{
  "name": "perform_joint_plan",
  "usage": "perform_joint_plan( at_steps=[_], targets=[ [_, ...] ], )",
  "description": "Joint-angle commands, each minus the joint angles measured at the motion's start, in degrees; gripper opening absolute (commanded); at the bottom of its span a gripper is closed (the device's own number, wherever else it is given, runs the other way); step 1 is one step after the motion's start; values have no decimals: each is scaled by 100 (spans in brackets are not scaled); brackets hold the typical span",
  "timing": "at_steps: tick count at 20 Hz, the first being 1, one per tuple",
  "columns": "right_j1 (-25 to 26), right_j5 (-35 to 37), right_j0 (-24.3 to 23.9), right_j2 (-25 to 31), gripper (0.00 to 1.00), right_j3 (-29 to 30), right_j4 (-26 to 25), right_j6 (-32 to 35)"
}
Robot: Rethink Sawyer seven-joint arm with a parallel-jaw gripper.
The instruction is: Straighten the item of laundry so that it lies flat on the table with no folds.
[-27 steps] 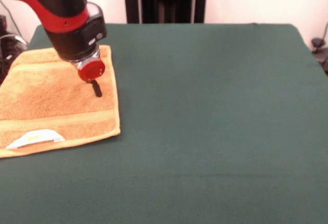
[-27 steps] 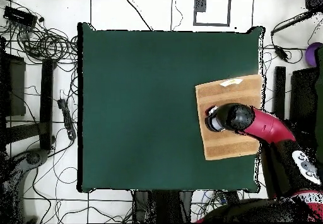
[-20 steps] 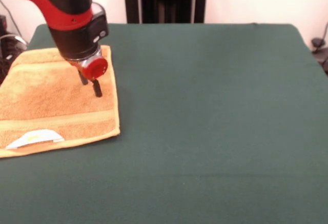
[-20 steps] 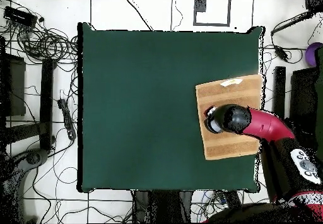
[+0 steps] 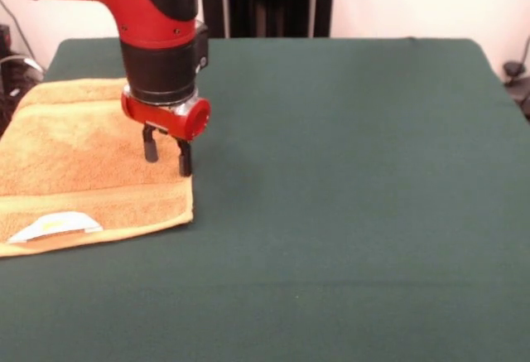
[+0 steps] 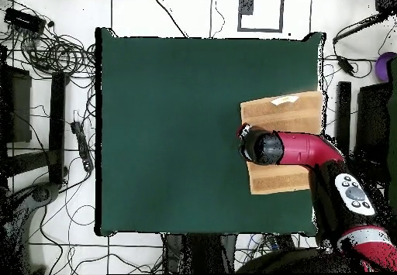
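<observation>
The orange-tan terry towel [image 5: 79, 159] lies at the left edge of the dark green table [image 5: 348, 196], partly cut off by the picture's left side. Its white tag with a yellow mark [image 5: 56, 226] sits near its front border band. My gripper [image 5: 166, 153] hangs over the towel's right edge, fingers apart, tips at or just above the cloth. In the overhead view the towel [image 6: 285, 115] lies at the table's right edge [image 6: 194, 132], and the arm covers its middle; the gripper [image 6: 246, 142] is at the towel's left edge.
Cables and equipment [image 6: 54, 94] lie on the floor beside the table. A black stand [image 5: 265, 2] rises behind the table's far side.
</observation>
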Motion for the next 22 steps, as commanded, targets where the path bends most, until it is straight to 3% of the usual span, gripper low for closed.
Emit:
perform_joint_plan(
  at_steps=[1, 8, 9, 14, 22],
  targets=[
    [1757, -1961, 546, 259, 100, -94, 180, 1125],
    [1839, -2496, 1371, -650, 100, -298, 749, 1743],
    [1829, -2465, 1481, -778, 0, -325, 829, 1755],
    [1879, -2449, 1155, -366, 0, -11, 1355, 1561],
    [1933, -2869, 1105, -233, 0, 554, 2569, 2146]
  ],
)
